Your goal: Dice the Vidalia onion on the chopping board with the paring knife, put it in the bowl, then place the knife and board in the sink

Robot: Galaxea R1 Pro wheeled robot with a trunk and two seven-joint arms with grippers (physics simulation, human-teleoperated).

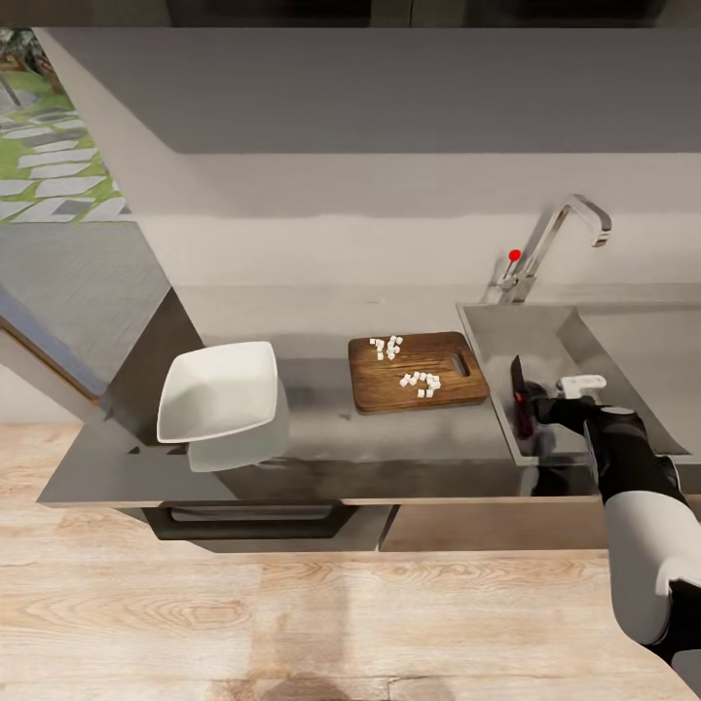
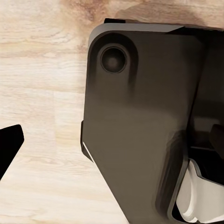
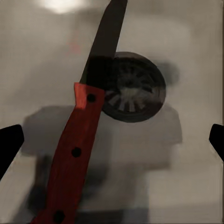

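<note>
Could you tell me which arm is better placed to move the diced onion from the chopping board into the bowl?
Probably the right. The right gripper is at the sink, with the paring knife lying below its open fingers, and the chopping board with the diced onion sits just beside it. The left gripper faces the floor.

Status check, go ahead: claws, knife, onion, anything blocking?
Right claw open above the sink. Paring knife lying loose in the basin by the drain. Diced onion on the chopping board, bowl empty. No obstruction seen.
</note>
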